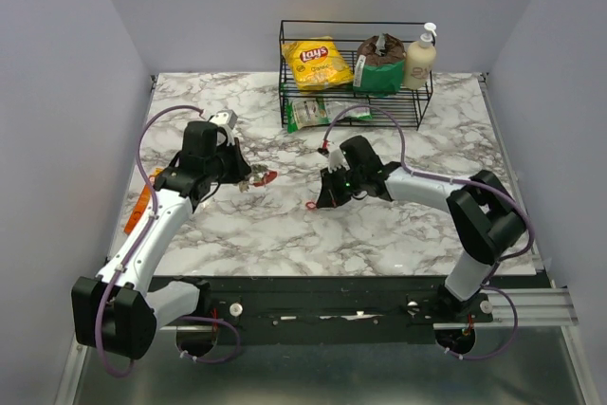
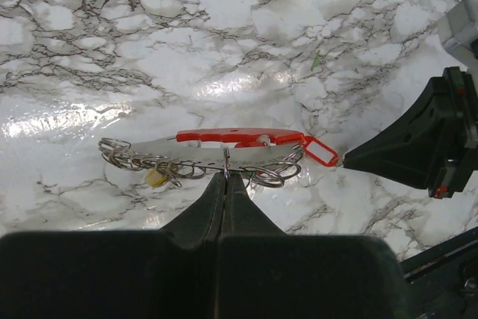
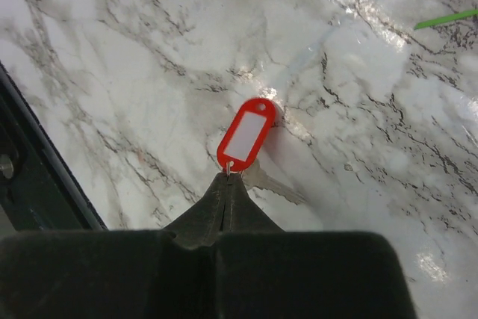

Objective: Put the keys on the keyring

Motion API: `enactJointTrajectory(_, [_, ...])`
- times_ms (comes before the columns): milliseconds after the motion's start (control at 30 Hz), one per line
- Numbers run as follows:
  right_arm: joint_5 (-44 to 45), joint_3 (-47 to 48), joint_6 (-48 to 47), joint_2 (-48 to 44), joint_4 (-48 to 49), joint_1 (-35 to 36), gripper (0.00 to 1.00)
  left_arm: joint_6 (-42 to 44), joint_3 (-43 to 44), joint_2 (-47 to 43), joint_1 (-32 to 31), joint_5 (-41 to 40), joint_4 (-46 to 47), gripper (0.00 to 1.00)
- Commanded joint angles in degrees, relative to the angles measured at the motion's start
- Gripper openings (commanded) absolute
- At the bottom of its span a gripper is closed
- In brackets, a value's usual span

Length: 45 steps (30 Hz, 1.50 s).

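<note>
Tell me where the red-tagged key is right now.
In the top view, the red-tagged key is held in the right gripper's closed tips, right of the keyring.

Bright, even overhead illumination is recorded in the top view; shadows are soft and faint. Strong glare patches are noted on the glossy marble counter (image 2: 67, 121) in both wrist views. The near jaws are rendered dark and slightly blurred.
</note>
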Motion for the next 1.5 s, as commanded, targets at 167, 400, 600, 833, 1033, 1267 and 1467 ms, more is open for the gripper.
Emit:
enactJointTrajectory(167, [-6.3, -2.4, -3.1, -10.3, 3.2, -0.2, 0.01, 7.7, 1.9, -3.8, -6.5, 1.4, -0.1, 0.00])
enactJointTrajectory(400, [-18.5, -3.0, -8.4, -17.6, 4.2, -0.1, 0.00, 13.9, 0.6, -7.7, -12.9, 2.1, -0.6, 0.00])
enactJointTrajectory(600, [-29.0, -2.8, -11.4, -22.9, 4.6, -0.1, 0.01, 18.8, -1.9, -11.2, -15.2, 5.6, -0.2, 0.00])
enactJointTrajectory(833, [-21.1, -3.1, -16.3, -28.3, 1.1, -0.2, 0.01, 27.0, -6.6, -15.6, -19.3, 10.4, 2.8, 0.00])
enactJointTrajectory(1033, [-18.3, -3.4, -18.1, -28.2, 0.8, -0.2, 0.01, 32.4, -8.2, -15.9, -20.8, 19.2, 3.7, 0.00])
enactJointTrajectory(1267, [-23.1, -2.8, -17.6, -25.6, 1.9, -0.2, 0.01, 32.9, -8.5, -14.0, -23.4, 24.2, 5.1, 0.00])
enactJointTrajectory(1467, [-24.6, -3.3, -16.6, -25.0, 3.6, -0.1, 0.01, 32.9, -8.4, -11.8, -27.1, 21.5, 7.0, 0.00])
